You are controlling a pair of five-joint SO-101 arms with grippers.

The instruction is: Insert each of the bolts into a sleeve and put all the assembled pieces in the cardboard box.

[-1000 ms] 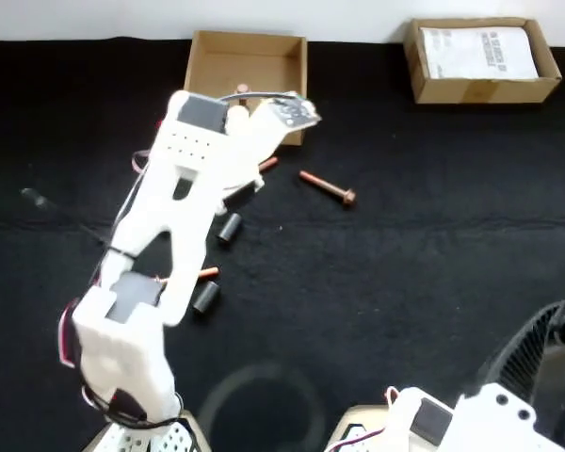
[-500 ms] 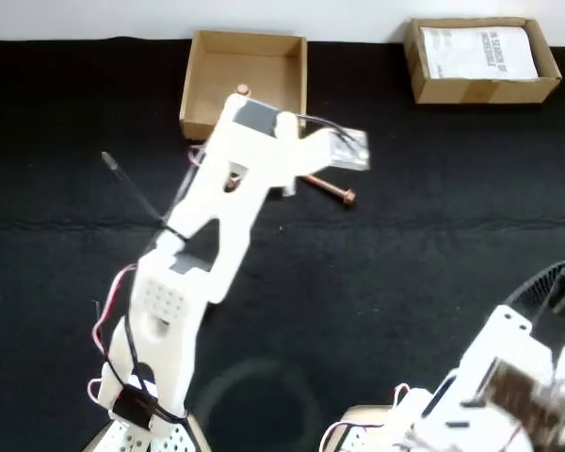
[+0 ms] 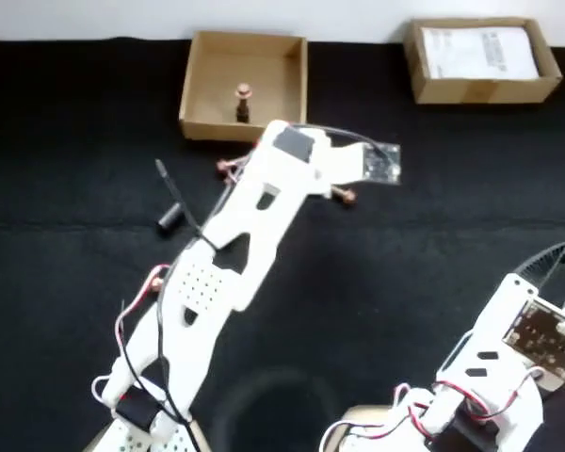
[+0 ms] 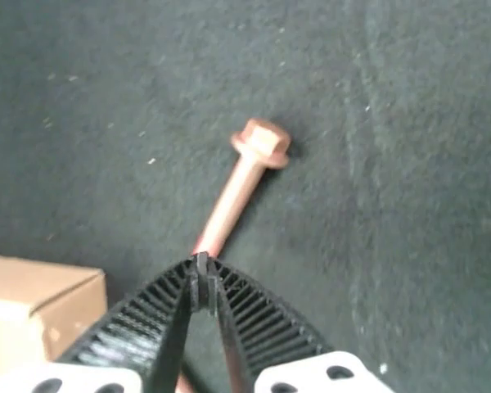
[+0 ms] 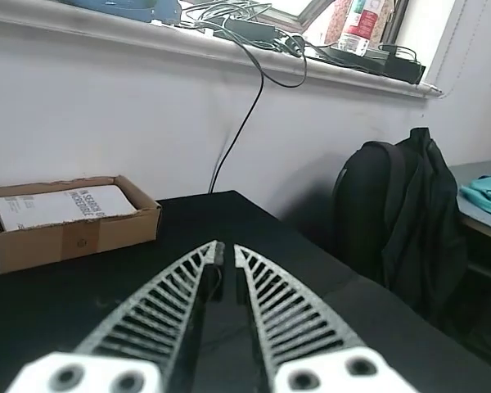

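Beside the cardboard box [image 3: 196, 94], on the black bench [image 3: 452, 235]: loose bolt [image 4: 244, 187] lying flat, hex head pointing away from the box corner. Left hand [image 4: 203, 266] sits over the threaded end of the shank, fingers closed tip to tip, gripping nothing. Cannot tell whether the tips touch the bolt or hang above it.

One assembled piece [image 3: 242, 102] stands upright inside the box. A second bolt [image 3: 228, 168] lies just outside the box's front wall. One sleeve [image 3: 169, 218] lies farther out, well apart from the first bolt.

Right hand [image 5: 227, 250] is raised at the bench edge, fingers all but closed, empty, aimed past the right of the second box [image 3: 480, 91].

Risks, judged:
- Fingers are together. Going down like this would press or nudge the shank, not straddle it; the round bolt would likely roll on the cloth.
- The hand sits at the extreme end of the shank. A pinch there could tip the heavier head down or let the bolt slip out.
- The box corner is near; opening wide could bump it.

Change over the last second: the left arm swung off the box toward this bolt, uncovering the assembled piece. The right arm came down and turned its hand upward.
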